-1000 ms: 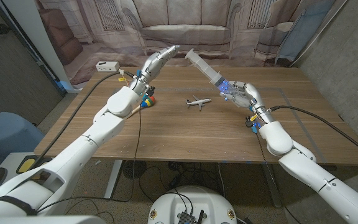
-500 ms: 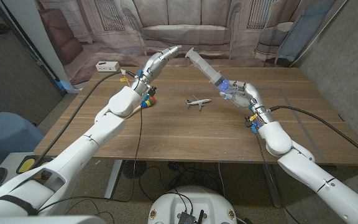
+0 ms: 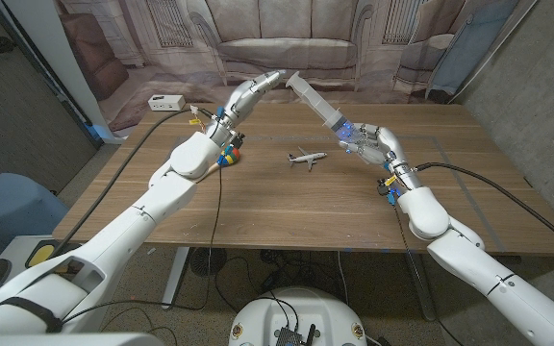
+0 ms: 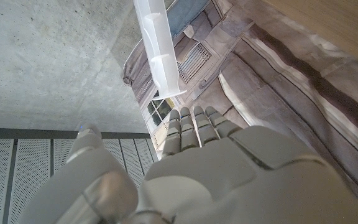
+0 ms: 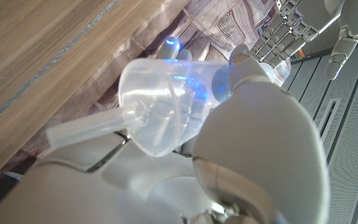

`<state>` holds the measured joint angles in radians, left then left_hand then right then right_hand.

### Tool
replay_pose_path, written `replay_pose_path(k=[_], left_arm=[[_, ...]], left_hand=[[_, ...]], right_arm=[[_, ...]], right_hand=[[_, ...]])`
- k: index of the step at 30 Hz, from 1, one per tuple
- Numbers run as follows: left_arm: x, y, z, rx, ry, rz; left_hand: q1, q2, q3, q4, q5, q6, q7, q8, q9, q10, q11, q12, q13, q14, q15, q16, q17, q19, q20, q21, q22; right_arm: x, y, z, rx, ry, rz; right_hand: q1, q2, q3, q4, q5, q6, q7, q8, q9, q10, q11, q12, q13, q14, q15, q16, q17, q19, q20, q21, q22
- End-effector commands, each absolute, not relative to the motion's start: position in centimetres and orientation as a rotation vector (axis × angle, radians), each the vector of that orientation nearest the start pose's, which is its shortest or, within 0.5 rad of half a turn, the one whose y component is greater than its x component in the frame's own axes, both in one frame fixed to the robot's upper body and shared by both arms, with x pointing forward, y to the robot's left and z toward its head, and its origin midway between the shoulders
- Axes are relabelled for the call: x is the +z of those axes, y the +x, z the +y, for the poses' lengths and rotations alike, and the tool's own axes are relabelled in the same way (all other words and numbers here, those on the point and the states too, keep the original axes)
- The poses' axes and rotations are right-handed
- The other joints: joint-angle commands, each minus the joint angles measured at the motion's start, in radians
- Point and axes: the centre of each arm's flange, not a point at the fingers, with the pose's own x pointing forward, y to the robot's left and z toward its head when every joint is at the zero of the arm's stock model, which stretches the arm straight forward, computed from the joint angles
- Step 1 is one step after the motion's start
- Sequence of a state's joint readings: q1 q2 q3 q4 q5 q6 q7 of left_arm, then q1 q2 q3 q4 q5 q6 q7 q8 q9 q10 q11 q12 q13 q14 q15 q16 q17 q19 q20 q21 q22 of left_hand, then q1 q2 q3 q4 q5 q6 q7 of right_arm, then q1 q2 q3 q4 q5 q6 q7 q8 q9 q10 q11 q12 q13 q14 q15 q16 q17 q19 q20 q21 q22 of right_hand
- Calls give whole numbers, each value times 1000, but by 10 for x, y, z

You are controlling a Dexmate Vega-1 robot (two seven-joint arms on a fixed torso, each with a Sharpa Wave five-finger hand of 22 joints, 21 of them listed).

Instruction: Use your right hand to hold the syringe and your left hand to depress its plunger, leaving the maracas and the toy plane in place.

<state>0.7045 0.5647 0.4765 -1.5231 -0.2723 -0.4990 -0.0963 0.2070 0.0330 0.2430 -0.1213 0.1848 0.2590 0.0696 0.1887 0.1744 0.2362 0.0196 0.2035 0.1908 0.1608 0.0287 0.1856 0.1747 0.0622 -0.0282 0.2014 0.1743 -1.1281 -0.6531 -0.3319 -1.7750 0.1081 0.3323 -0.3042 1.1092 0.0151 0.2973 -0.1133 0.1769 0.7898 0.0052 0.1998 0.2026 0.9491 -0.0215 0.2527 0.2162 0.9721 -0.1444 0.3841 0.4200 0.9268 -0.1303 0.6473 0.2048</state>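
My right hand [image 3: 371,144] holds a clear syringe [image 3: 321,108] by its barrel, raised above the table and slanting up toward the far left. In the right wrist view the barrel's end [image 5: 160,106] sits between my fingers [image 5: 253,143]. My left hand [image 3: 248,94] is stretched out with its fingers straight, their tips right at the plunger's end [image 3: 290,79]; whether they touch is unclear. In the left wrist view the plunger [image 4: 157,50] hangs just beyond my fingertips [image 4: 194,121]. The toy plane [image 3: 306,159] lies mid-table. The colourful maracas [image 3: 227,157] lie under my left forearm.
A white power strip [image 3: 164,102] sits at the table's far left corner. Cables run along both arms and off the table's [image 3: 287,211] sides. A backdrop printed with a sofa stands behind the table.
My left hand has moved right, closing the gap to the plunger's end. The right hand and syringe have stayed nearly still.
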Motion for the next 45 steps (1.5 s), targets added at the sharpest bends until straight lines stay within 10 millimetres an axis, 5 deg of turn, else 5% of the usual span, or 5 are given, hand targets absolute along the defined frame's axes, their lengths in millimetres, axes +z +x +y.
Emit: replay_pose_path(k=[1,45], left_arm=[[102,569,175,-487,454,-1085],[103,573,165,-530,487,-1063]], left_hand=[[12,4,-1,-4,1,5,-8,-1,3,5,3,2,2,-2,-2,-2,2,-3,4,-4,3],[16,10,0,-3,1,5,-8,-2,3,4,2,2,2,-6,-2,-2,2,-12,16,-7,3]], right_arm=[[-24,539,-238,99,-404,-884],[-19,542,-231,106,-392,-900]], right_hand=[[-74,181,196,188,4,6,2,4,4,24,13,5,5,10,-40,-1,5,-5,-20,8,-1],[-80,178,208,180,3,11,5,2,5,25,16,4,10,13,-39,-5,18,-20,-19,48,-5]])
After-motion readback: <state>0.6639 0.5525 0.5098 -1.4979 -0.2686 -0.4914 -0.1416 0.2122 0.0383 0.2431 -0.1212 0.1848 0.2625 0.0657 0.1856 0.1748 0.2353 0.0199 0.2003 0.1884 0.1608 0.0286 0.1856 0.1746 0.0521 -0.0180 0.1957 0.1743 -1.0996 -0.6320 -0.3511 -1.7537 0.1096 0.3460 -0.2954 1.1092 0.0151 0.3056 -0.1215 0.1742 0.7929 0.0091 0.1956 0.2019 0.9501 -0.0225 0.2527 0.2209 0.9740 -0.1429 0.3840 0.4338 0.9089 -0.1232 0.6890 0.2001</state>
